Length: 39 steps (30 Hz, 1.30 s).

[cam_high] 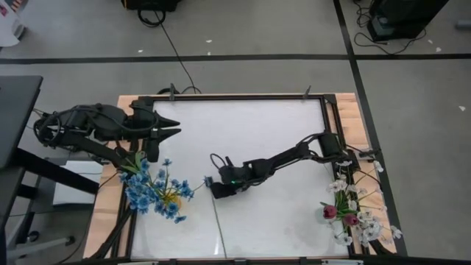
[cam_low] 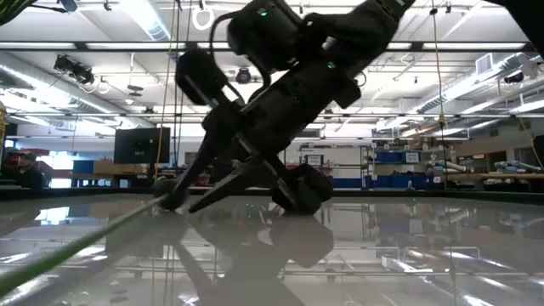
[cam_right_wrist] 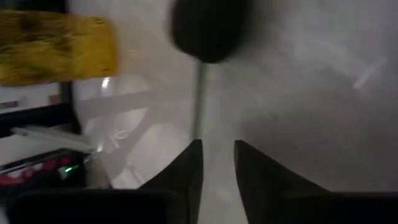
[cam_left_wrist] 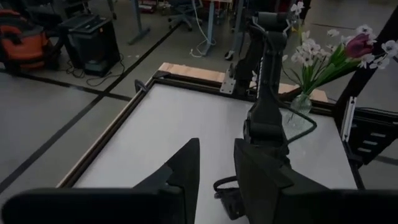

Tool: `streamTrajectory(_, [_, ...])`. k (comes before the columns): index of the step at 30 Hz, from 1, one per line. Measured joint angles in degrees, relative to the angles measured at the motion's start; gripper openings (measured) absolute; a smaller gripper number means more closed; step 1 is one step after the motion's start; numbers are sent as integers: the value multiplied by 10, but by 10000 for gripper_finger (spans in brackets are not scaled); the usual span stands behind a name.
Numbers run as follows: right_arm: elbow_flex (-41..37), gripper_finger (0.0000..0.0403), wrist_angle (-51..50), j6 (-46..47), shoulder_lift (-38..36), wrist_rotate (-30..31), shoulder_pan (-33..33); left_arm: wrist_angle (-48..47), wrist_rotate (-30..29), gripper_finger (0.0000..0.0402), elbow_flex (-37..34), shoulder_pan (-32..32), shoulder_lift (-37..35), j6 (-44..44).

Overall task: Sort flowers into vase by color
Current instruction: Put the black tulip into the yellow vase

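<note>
One blackish bud (cam_right_wrist: 202, 31) lies on its stem ahead of the right tool's (cam_high: 211, 185) parted fingers, so closing off-centre could flick it across the tabletop (cam_high: 250, 132).

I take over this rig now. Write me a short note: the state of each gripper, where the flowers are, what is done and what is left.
Left gripper: open, empty, raised at the table's left.
Right gripper: low at mid-table, fingers either side of a thin stem with a dark bud; grip not sure.
Done: blue flowers in the left vase; white and red flowers in the right vase.
Left: place the dark bud.
</note>
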Motion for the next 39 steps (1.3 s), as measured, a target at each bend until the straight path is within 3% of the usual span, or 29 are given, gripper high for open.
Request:
streamTrajectory(4, [38, 58, -98, -17, 2, 29, 1, -18, 0, 105, 0, 0, 0, -14])
streamTrajectory(9, [48, 37, -87, -65, 3, 27, 0, -29, 0, 105, 0, 0, 0, -26])
streamTrajectory(15, [70, 84, -73, -150, 8, 65, 10, -36, 0, 105, 0, 0, 0, -20])
streamTrajectory(24, [71, 173, -49, -339, 8, 186, 50, -48, 0, 105, 0, 0, 0, -18])
streamTrajectory(31, [72, 183, 54, -472, 6, 185, 71, -104, 0, 105, 0, 0, 2, -20])
streamTrajectory(36, [72, 189, 30, -484, 5, 230, 69, -122, 0, 105, 0, 0, 9, -39])
streamTrajectory(39, [73, 202, 52, -503, 10, 227, 63, -130, 0, 105, 0, 0, 14, -37])
